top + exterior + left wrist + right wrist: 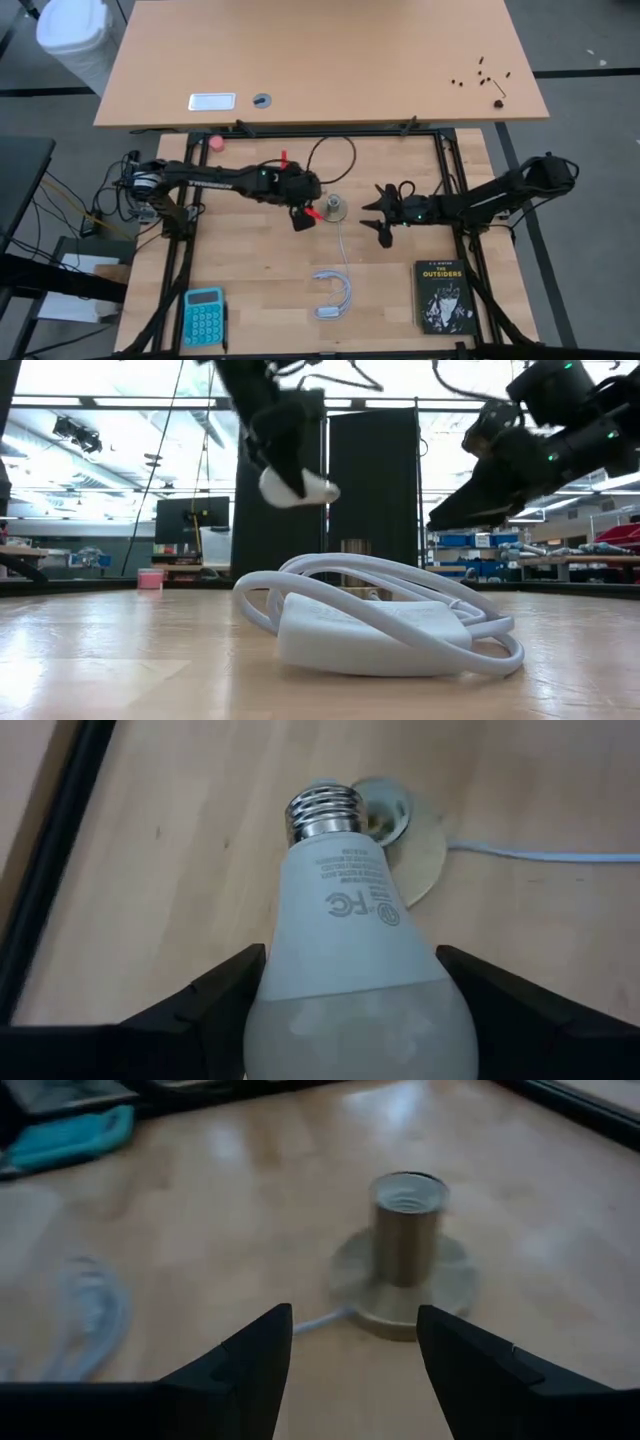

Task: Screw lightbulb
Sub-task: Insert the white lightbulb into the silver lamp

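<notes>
Your left claw (345, 1010) grips the bulb (345, 910), base just short of the socket (385, 815). Enter tilted and you'll cross-thread it. Right claw (355, 1345) waits open nearby.

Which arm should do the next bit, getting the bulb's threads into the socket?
Left. The left hand already holds the lightbulb, its screw base pointing towards the socket just ahead. The right hand is open and holds nothing, facing the socket from the other side.

A teal calculator (204, 315), a black paperback (442, 296) and a coiled white cord (332, 296) lie on the table (270, 300)
</notes>
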Controlling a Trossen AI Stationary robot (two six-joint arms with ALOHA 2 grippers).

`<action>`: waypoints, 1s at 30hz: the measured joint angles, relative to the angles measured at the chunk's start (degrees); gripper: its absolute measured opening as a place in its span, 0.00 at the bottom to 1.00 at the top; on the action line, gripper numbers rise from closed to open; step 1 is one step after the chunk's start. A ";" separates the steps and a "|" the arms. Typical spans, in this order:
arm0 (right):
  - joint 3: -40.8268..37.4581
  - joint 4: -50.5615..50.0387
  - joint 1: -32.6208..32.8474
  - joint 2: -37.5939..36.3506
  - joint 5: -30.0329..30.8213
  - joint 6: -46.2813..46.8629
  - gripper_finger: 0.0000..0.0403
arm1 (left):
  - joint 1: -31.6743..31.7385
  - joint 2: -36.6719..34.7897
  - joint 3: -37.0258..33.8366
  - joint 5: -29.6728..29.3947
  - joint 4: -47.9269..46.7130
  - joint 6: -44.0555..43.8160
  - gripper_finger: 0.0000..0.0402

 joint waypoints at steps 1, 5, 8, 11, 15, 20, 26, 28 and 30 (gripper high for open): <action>0.00 0.88 -0.94 0.99 -0.12 -0.67 0.56 | 0.00 0.97 1.91 0.96 -0.52 1.23 0.70; 0.00 7.43 -5.24 6.56 -1.46 -2.68 0.56 | 0.00 5.81 9.17 1.84 -5.30 5.53 0.70; 0.01 12.87 -8.48 11.01 -1.97 0.71 0.56 | 0.00 9.56 13.66 1.86 -10.11 6.88 0.70; 0.35 18.10 -10.02 15.72 -3.67 1.24 0.56 | 0.00 12.53 16.20 2.22 -14.03 8.08 0.70; 4.19 18.46 -10.39 21.96 -4.13 1.25 0.56 | 0.08 13.86 17.04 2.75 -14.93 8.42 0.70; 9.24 18.58 -10.45 28.72 -4.14 2.25 0.56 | 0.38 14.04 16.99 5.24 -16.43 5.73 0.70; 14.37 18.48 -10.45 33.84 -6.36 2.23 0.56 | 0.37 14.02 16.99 5.80 -18.90 4.78 0.70; 16.12 18.45 -10.45 35.03 -7.70 2.17 0.56 | 0.37 14.03 16.99 6.13 -19.81 4.78 0.70; 18.08 18.38 -10.45 36.13 -8.78 1.79 0.56 | 0.41 14.04 16.99 6.12 -20.49 4.78 0.70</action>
